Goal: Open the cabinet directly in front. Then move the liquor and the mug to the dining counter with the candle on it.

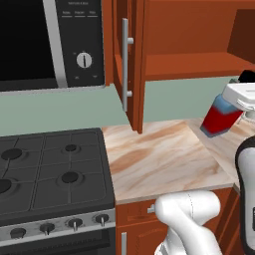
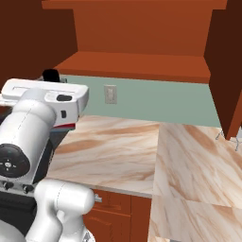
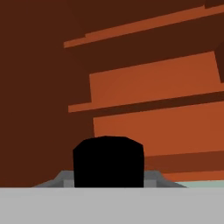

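- Marble-patterned worktop (image 1: 164,154) is running beige-brown and smooth beside the black stove (image 1: 50,169); take it as your landmark throughout.
- Above the worktop, the cabinet (image 1: 194,45) is standing open, its reddish-brown door (image 1: 130,64) with the long silver bar handle (image 1: 125,64) swung out edge-on over the worktop's stove end.
- In front of the worktop, the gripper (image 1: 234,110) is pinching the liquor (image 1: 219,117), a squarish bottle with blue upper body and red lower part, tilted and lifted clear of the worktop.
- In the hand view, the bottle's black cap (image 3: 108,162) is sitting between the finger tips, with the cabinet's wooden shelves behind it.
- The mug is not visible in these views.
- You are probably mid-transfer: draw the bottle straight back from the shelf (image 2: 137,64) above the worktop, keeping it below the shelf edge and away from the door.
- Keep the grip firm; the bottle's flat faces should be seating well, but its tilt suggests it could slip.
- Level the bottle before you drive the base toward the dining counter.
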